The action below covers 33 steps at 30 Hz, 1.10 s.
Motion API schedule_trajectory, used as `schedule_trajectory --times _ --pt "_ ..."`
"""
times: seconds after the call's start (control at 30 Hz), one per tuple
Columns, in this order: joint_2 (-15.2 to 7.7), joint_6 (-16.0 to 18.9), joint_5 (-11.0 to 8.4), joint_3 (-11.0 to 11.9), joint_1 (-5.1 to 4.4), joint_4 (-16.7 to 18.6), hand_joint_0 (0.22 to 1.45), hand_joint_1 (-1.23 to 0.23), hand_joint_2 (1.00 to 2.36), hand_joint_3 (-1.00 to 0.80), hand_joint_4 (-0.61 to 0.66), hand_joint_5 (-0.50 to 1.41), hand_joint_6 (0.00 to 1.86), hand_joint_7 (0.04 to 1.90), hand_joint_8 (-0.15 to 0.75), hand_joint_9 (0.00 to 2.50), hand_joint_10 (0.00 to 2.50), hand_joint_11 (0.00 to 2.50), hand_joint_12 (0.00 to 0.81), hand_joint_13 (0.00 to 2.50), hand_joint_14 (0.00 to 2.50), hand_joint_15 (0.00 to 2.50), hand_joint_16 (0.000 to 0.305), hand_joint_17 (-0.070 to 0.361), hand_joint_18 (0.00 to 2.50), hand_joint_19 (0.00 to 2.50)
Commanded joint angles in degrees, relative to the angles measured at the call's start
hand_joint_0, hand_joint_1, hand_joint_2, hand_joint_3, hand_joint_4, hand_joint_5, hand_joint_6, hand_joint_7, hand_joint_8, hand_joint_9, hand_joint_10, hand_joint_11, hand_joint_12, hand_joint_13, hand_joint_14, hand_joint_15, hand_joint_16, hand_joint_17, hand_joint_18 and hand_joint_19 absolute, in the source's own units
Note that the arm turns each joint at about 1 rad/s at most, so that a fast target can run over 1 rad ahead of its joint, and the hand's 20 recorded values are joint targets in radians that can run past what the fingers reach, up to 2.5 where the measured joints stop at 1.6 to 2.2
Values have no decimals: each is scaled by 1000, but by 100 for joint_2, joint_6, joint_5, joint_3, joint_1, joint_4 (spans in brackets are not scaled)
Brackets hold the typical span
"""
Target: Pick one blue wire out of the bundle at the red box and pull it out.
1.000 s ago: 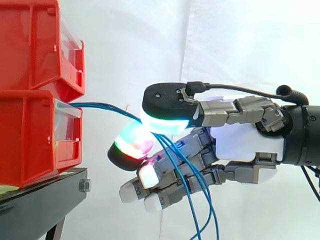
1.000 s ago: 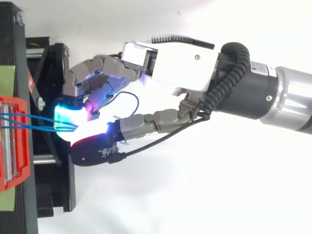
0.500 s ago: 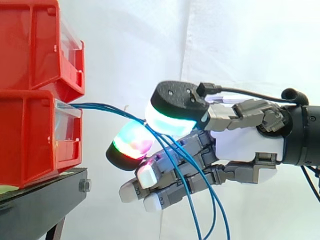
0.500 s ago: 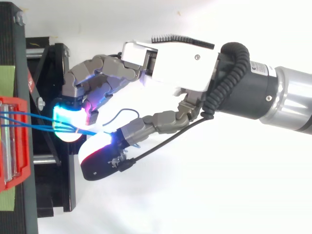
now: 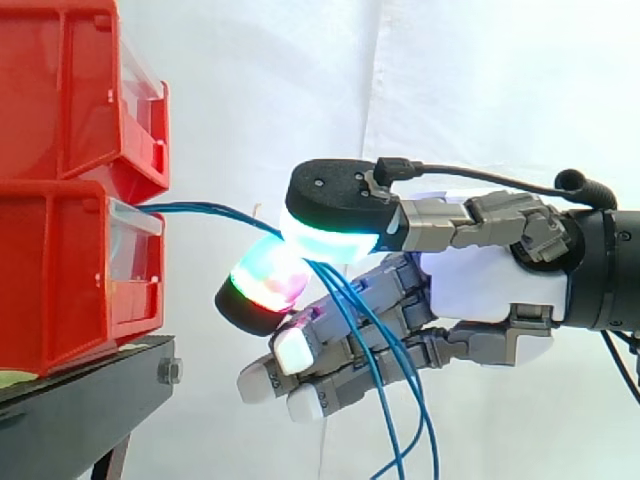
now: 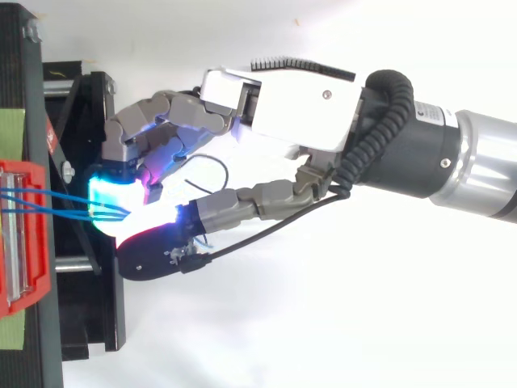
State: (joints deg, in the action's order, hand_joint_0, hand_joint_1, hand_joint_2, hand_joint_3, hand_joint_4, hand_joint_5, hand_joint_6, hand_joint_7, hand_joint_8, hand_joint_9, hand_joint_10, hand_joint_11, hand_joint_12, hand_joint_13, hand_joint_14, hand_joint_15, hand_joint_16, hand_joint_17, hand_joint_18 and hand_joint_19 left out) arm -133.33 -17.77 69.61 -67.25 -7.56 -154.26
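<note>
1. Side view: hand (image 5: 490, 280) comes in from 3 o'clock, palm side on, fingers pointing toward 9 o'clock.
2. Hand state: clamped in a pinch. Thumb pad (image 5: 330, 235) sits on top and a glowing finger pad (image 5: 265, 285) sits below it at about 7 o'clock. The blue wires (image 5: 215, 213) pass between the two. The other fingers are loosely extended underneath and carry nothing.
3. More than one strand looks to run through the pinch. I can't tell whether the pads grip a single wire or several.
4. Wire path: out of the front of the lower red box (image 5: 60, 270), a shallow arc toward 3 o'clock into the pinch, then loose tails draping across the fingers toward 6 o'clock and off the bottom edge.
5. Key relation: the box is at 9 o'clock of the hand, and the wires' long axis between box and pinch runs roughly 9-to-3. My read is that a straight retreat toward 3 o'clock pulls in line with them.
6. Top view agrees: hand (image 6: 283, 97) has its pads closed together at its 9 o'clock end, and wires (image 6: 56, 204) run level from there to the box (image 6: 20, 234).
7. Risk, as a judgement: if the pinch has several strands, the whole bundle comes along.
8. Surroundings: second red box (image 5: 70, 90) stacked on top, black stand (image 5: 80, 410) below, white curtain behind.
</note>
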Motion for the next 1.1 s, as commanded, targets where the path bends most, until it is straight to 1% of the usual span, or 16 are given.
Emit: schedule_trajectory --times 0.0,0.07,0.13,0.23,0.27,0.3,0.37,0.43,0.47,0.53,0.57,0.7,0.77,0.87,0.93,1.07 --pt "0 2 0 -8 0 1 625 -848 1018 -173 85 -195 927 1085 336 790 15 610 442 610 10 266 61 137 614 300" --pt "0 2 0 -8 0 1 653 -886 1015 -247 105 -204 924 1045 328 762 15 609 442 599 10 261 61 138 617 272" --pt "0 2 0 1 0 1 678 -916 1012 -323 154 -206 920 1056 327 757 15 611 441 595 9 250 62 138 617 258" --pt "0 2 0 -8 0 10 710 -906 1003 -462 189 -203 917 995 326 755 17 596 441 595 9 243 61 138 627 247" --pt "0 2 0 1 0 10 665 -885 1000 -500 205 -198 907 1000 323 756 18 597 439 596 9 244 61 137 626 254" --pt "0 2 0 -8 0 10 657 -876 1000 -500 202 -196 903 1010 322 759 17 595 437 596 9 249 61 137 625 258" --pt "0 2 0 -8 0 10 586 -780 1000 -500 205 -185 890 1030 326 781 17 581 439 597 9 258 61 138 621 289" --pt "0 2 0 1 0 19 557 -727 1000 -500 214 -180 884 1043 334 791 17 584 446 595 9 262 63 141 613 313" --pt "0 2 0 -8 0 19 535 -658 1000 -500 212 -176 881 1040 345 810 14 580 450 600 10 266 64 143 613 329" --pt "0 2 0 -8 0 19 537 -604 1000 -500 210 -171 877 1051 351 832 17 585 453 601 11 274 63 142 603 342" --pt "0 2 0 -8 0 19 555 -569 1001 -483 205 -169 874 1069 347 838 16 574 446 599 10 277 62 140 593 355" --pt "0 -7 0 -8 0 19 570 -565 1010 -364 187 -164 879 1101 347 853 15 577 444 604 12 283 61 138 581 366" --pt "0 -7 0 -8 0 19 567 -625 1015 -269 184 -165 885 1114 353 853 15 588 445 611 10 291 61 138 581 356" --pt "0 -7 0 -8 0 19 567 -695 1015 -186 203 -164 891 1119 368 859 14 596 465 625 11 282 65 147 618 340" --pt "0 -7 0 -8 0 19 581 -735 1016 -159 179 -165 890 1160 366 854 17 600 460 627 10 283 64 145 623 329" --pt "0 2 0 1 0 19 599 -787 1018 -153 123 -175 911 1112 351 836 18 600 451 621 10 281 62 140 625 325"
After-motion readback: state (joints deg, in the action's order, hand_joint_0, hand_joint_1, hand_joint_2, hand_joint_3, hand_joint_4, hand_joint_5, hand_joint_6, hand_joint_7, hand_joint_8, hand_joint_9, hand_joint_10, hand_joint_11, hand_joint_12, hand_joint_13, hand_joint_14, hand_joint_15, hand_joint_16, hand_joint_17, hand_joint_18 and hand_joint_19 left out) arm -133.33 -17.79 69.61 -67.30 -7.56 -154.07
